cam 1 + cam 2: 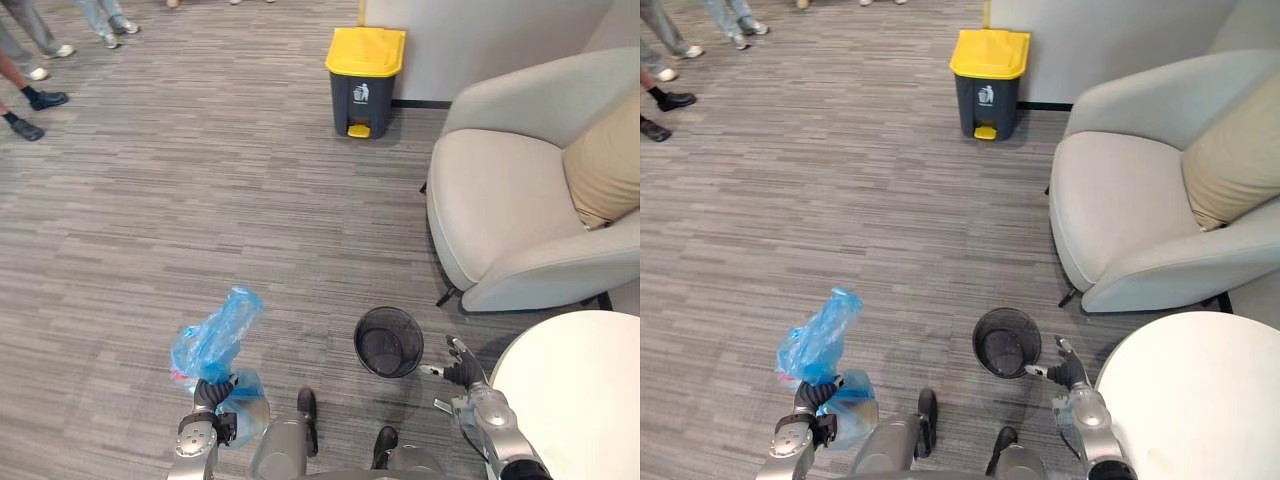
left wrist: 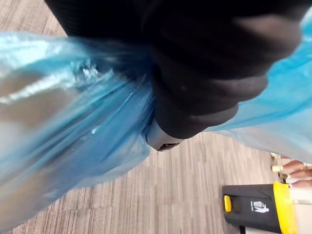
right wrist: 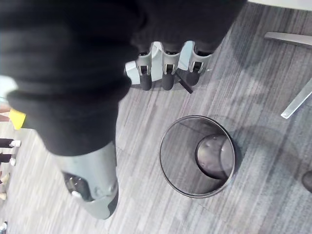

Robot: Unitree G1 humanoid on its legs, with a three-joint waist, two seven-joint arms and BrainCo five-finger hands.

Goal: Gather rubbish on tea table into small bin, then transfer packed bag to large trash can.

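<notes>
- Left eye view showed the transfer step in hand: the crumpled translucent blue plastic bag [image 1: 215, 338] was out of the small round black mesh bin [image 1: 358, 345] and carried at the near left.
- I judged the gathering done: the round white counter [image 1: 585, 390] at the near right looked bare where it showed, and the right wrist view showed the bin unlined and empty.
- The left hand [image 1: 212, 393] had its fingers curled tight round the bag's bunched neck. The loose top of the bag stood up above the hand, and a fuller part hung beside and below it.
- The right hand [image 1: 462, 372] hung between the bin and the counter, just right of the bin's rim, with fingers [image 3: 165, 68] relaxed and holding nothing.
- The large dark grey trash can with a yellow lid [image 1: 366, 50] stood far off against the far wall, well apart from the bag, with its lid down. Bare grey carpet lay between them, and a pale grey armchair [image 1: 500, 190] stood to the right of that path.
- Next, as I judged it, the robot needed to walk forward to the can, get the lid raised, and let the bag go inside.
- People's shoes [image 1: 40, 100] showed at the far left.
</notes>
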